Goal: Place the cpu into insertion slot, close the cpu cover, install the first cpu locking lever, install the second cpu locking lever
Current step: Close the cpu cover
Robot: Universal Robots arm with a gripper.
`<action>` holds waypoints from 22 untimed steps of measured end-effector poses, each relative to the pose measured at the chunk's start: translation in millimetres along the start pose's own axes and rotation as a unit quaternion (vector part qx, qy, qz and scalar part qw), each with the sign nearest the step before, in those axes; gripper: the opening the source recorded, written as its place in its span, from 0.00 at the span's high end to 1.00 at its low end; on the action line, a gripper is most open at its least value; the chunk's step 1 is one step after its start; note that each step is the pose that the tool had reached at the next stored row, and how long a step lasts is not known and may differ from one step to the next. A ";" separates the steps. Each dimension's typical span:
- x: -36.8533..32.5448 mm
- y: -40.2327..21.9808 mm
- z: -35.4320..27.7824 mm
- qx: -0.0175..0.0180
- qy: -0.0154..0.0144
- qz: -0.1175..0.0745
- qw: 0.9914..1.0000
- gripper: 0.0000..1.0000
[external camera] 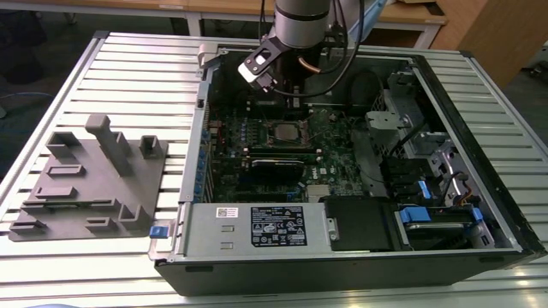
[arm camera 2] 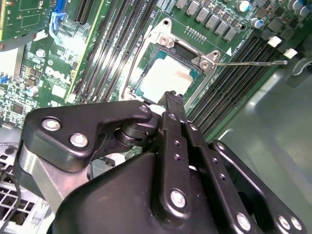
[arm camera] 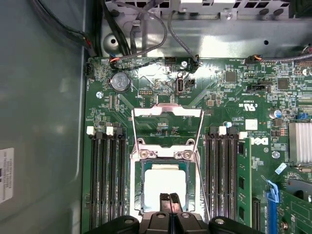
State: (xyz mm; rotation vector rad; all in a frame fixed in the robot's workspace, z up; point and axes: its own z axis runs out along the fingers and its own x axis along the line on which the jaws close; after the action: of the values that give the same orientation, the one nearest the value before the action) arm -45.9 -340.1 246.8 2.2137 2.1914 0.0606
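- Gripper (arm camera: 170, 196) jaws pressed together, tips just over the near edge of the cpu (arm camera: 163, 180).
- cpu lies flat in the insertion slot (arm camera: 137, 165) on the green board (arm camera: 219, 92).
- cpu cover (arm camera: 146, 111) is swung open.

Green circuit board (arm camera: 219, 87) with fine pale print. Black memory slots (arm camera: 109, 180) in parallel rows. Pale silver-white face on cpu (arm camera: 165, 181), dark green edge round it. Silvery metal rim on insertion slot (arm camera: 135, 175); same bare silver for cpu cover (arm camera: 187, 111). Matte black end effector (arm camera: 169, 197), bright silver screw heads. Ribbed light-grey bench (external camera: 128, 70), mid-grey fixture block (external camera: 90, 179), grey box (external camera: 210, 234) with black label, blue latch (external camera: 158, 231).
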 end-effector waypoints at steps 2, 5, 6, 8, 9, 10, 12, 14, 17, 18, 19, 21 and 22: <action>0.0 0.1 -3.4 0.000 0.000 0.000 1.000 0.89; 0.1 0.4 -7.9 0.000 0.000 0.000 1.000 0.89; 0.1 0.4 -9.2 0.000 0.000 0.000 1.000 0.89; 0.1 0.5 -11.2 0.000 0.000 0.000 1.000 0.89; 0.1 0.5 -11.4 0.000 0.000 0.000 1.000 0.89; 0.1 0.5 -11.4 0.000 0.000 0.000 1.000 0.89; 0.1 0.5 -11.4 0.000 0.000 0.000 1.000 0.89; 0.1 0.5 -11.4 0.000 0.000 0.000 1.000 0.89; 0.1 0.5 -11.8 0.000 0.000 0.000 1.000 0.89; 0.0 0.5 -12.5 0.000 0.000 0.000 1.000 0.89; 0.1 0.6 -13.3 0.000 0.000 0.000 1.000 0.89; 0.1 0.7 -16.3 0.000 0.000 0.000 1.000 0.89; 0.1 0.8 -18.0 0.000 0.000 0.000 1.000 0.89</action>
State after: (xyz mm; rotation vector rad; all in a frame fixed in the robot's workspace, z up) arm -45.9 -340.1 264.7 2.2137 2.1914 0.0605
